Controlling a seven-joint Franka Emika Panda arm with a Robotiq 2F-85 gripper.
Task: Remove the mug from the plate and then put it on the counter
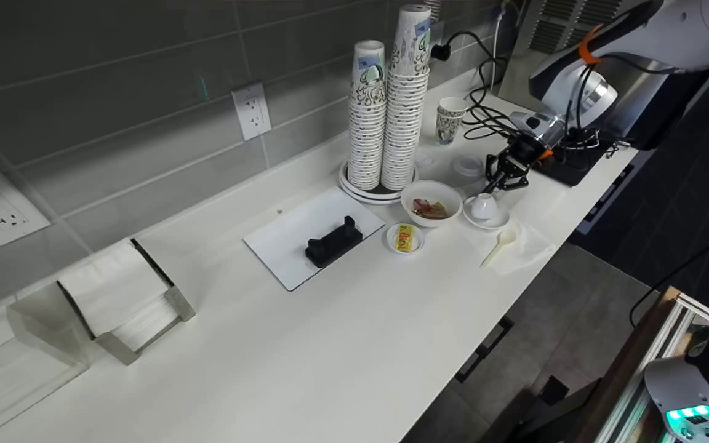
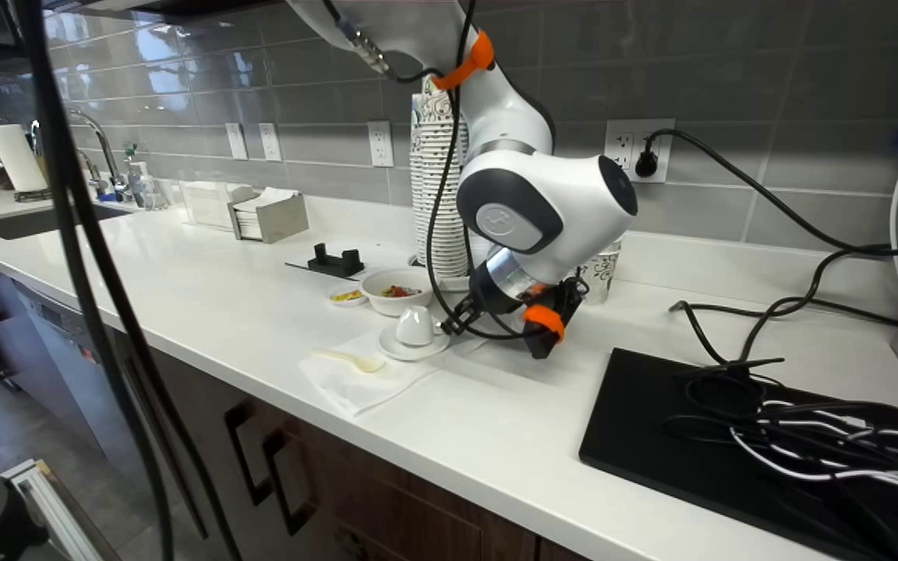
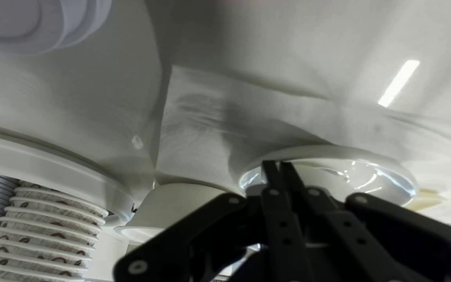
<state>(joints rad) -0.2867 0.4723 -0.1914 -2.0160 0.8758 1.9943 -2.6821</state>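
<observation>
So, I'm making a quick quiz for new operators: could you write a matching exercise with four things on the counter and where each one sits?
1. white mug
2. yellow packet
3. pale spoon
4. black holder

A. on the white board
B. beside the round plate
C. on the round plate
D. in a small dish

Pairs: 1-C, 2-D, 3-B, 4-A

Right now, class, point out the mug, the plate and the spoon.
Mug [image 2: 415, 326], in an exterior view: its side wall.
Plate [image 2: 408, 355], in an exterior view: its front rim.
Spoon [image 1: 506, 237], in an exterior view: its bowl.
</observation>
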